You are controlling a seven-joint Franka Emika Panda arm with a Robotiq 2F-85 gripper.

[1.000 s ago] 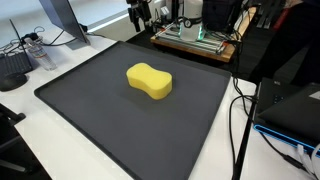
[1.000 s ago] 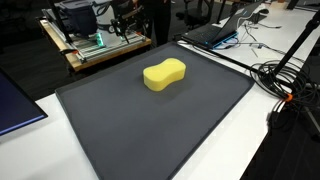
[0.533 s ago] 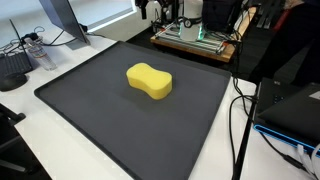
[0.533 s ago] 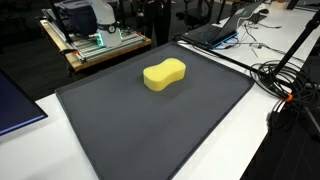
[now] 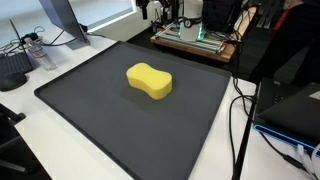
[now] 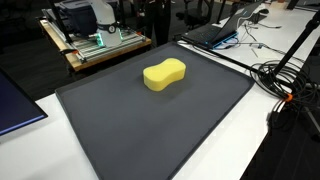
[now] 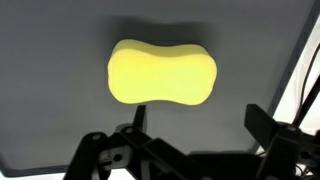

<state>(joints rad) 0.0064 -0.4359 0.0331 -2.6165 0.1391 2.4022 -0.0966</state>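
On the white worktop (image 5: 60, 150), a large dark grey mat (image 5: 100, 110) covers most of the surface, and its corners lie close to the worktop edges.

1. Object. One yellow sponge (image 5: 149, 82) lies flat on the mat. It sits well clear of all four mat edges, somewhat nearer the edge that faces the wooden equipment board (image 5: 195, 40). It has a waisted outline (two rounded lobes with a narrower middle). Nothing else rests on the mat.

2. Tool. In the wrist view the tool (image 7: 190, 140) hangs above the sponge (image 7: 162, 73), fingers spread wide and holding nothing. There is clear space between the fingers and the sponge, so no contact.

3. Stage, as judged. This is the approach, with the tool poised over the sponge and no grasp made. A grasp from here calls for a straight descent. The fingers should straddle the narrow waist and stop short of pressing into the mat, since the foam will likely compress.

4. Surroundings. The wooden board with its electronics sits beyond the far mat edge. A laptop (image 6: 215, 32) and loose cables (image 6: 285, 80) lie along one side edge of the worktop, off the mat. None of these lies between the tool and the sponge.
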